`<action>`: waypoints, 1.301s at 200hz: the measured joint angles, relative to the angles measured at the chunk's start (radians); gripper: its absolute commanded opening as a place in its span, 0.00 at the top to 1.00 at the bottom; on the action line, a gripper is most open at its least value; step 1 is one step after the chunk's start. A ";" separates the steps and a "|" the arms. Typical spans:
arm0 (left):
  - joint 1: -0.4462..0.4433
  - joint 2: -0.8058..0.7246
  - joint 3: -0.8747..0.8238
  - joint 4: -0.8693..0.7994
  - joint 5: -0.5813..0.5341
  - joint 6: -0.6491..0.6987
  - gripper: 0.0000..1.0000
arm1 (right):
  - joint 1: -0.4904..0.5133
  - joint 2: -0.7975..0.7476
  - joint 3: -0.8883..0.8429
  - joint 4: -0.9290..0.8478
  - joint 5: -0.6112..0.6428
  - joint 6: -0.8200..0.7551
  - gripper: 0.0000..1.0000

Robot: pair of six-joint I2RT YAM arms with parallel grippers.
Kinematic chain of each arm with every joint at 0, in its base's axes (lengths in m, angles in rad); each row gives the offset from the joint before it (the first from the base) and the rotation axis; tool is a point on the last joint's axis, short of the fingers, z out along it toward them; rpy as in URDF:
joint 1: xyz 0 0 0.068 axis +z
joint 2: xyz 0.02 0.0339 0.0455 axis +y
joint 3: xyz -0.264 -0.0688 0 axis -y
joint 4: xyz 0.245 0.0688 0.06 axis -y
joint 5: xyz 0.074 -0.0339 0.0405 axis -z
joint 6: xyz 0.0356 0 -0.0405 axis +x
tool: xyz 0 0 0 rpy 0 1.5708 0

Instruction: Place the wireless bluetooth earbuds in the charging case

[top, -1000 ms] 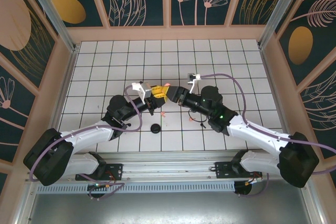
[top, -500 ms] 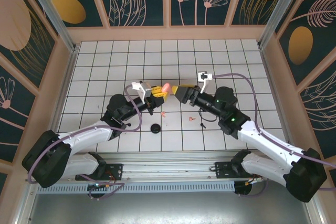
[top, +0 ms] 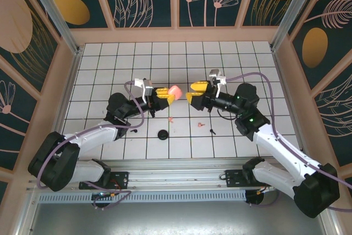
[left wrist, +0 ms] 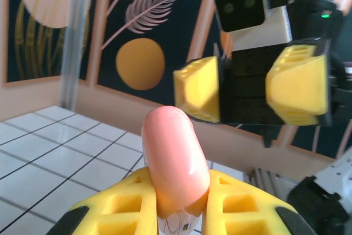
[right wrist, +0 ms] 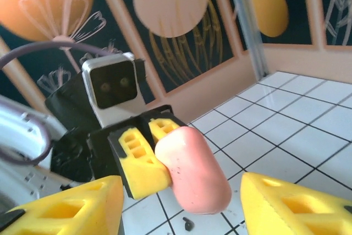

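On the white-tiled tabletop (top: pixel 110 59), nearest the arm bases, lies a black disc (top: pixel 163 134). Just beyond it the tiny stemmed earbuds lie scattered: two black ones (top: pixel 212 131) and two salmon-pink ones (top: pixel 201 124) (top: pixel 170 118). Further back, raised above the tiles, the left fingers (top: pixel 162 94) pinch the charging case (top: pixel 174 91), a smooth, glossy salmon-pink capsule. The right fingers (top: pixel 198 87) face it, spread apart and holding nothing.
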 measured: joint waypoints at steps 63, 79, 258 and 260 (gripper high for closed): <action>0.000 0.001 0.022 0.143 0.115 -0.115 0.85 | -0.034 0.038 0.113 -0.079 -0.232 -0.199 0.44; 0.000 0.001 0.022 0.166 0.129 -0.134 0.85 | -0.035 0.064 0.155 -0.129 -0.267 -0.248 0.45; 0.000 -0.007 0.040 0.207 0.147 -0.175 0.84 | -0.022 0.283 0.352 -0.327 -0.511 -0.401 0.77; 0.000 -0.008 0.040 0.208 0.147 -0.175 0.84 | -0.022 0.284 0.354 -0.331 -0.513 -0.402 0.77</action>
